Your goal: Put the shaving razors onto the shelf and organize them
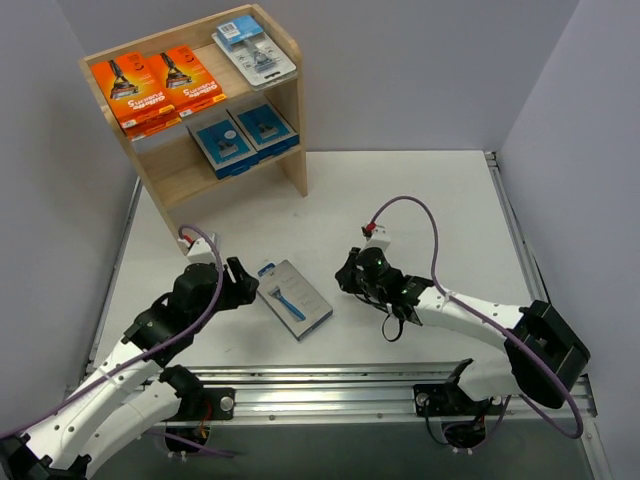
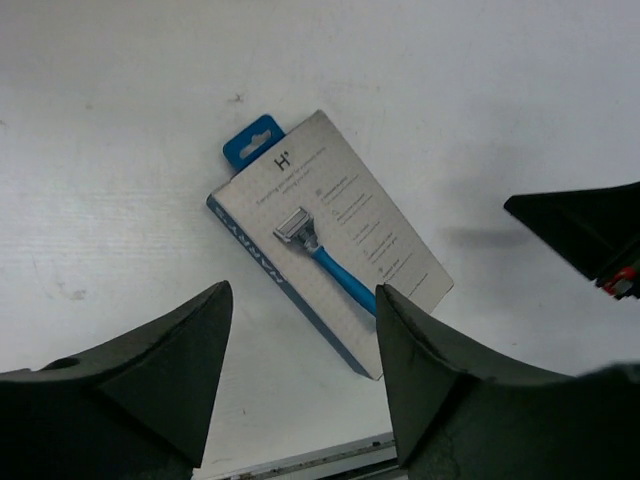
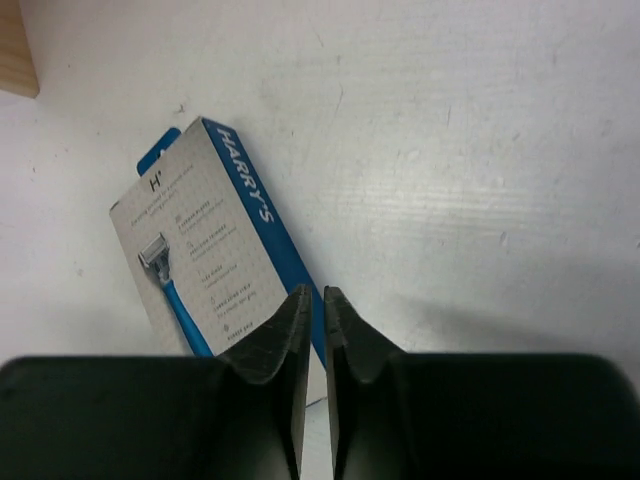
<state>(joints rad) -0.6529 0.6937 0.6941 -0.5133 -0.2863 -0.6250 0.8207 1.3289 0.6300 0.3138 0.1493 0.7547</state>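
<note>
Nearest the arm bases, on the white tabletop [image 1: 420, 200], lies the one pack not yet shelved: a grey-and-blue razor box [image 1: 294, 298]. It lies flat on its back with the printed blue razor facing up and its blue hang tab at the end toward the shelf. We see it between the two hands. Our left hand [image 1: 248, 286] sits just beside its left side, apparently not touching. The fingers are spread wide with nothing between them, and the left wrist view looks through the gap at the box. Our right hand [image 1: 347, 274] hovers near on the other side. Its fingers [image 3: 285, 350] are drawn almost together, leaving a thin slit, and they grip nothing.

We judge the box to be light, stiff cardboard, smooth enough to slide on the tabletop if nudged instead of pinched. Lying flat, it offers little to bite on from above. The long blue side walls look like the best hold, taken across the narrow width near the middle so the box does not swing. A hard squeeze could crush the thin walls.

Farther back stands the wooden shelf [image 1: 298, 150]. On its lower tier lie two blue razor boxes [image 1: 222, 146], side by side, with bare board to their left. On the top tier rest two orange razor boxes [image 1: 128, 88] and, at the right end, a clear blister pack [image 1: 254, 50].
</note>
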